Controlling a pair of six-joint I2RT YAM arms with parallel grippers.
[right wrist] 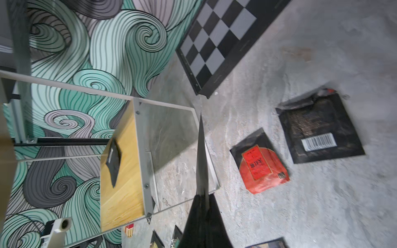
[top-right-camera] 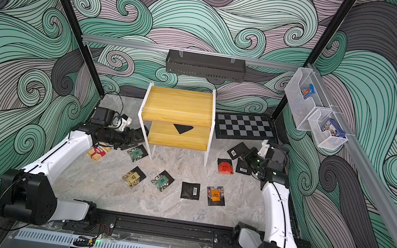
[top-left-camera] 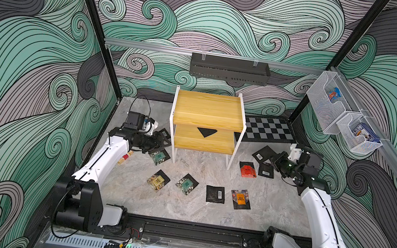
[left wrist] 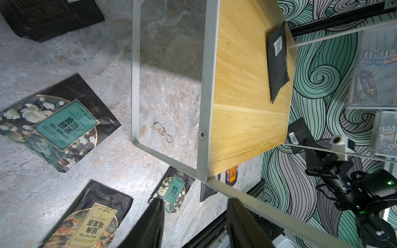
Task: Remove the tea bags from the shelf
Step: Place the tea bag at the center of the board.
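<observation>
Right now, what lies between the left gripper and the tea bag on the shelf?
In the left wrist view, the shelf's white side frame stands between the left gripper and the tea bag; past it, bare board.

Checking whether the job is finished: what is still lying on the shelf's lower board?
One black tea bag lies on the shelf's lower board. In both top views the upper board covers its rear part and the board's back.

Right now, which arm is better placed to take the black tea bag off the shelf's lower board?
Left. The left gripper is open and empty beside the shelf, facing the black tea bag on the lower board; the right gripper is shut on another barcode-labelled sachet.
</observation>
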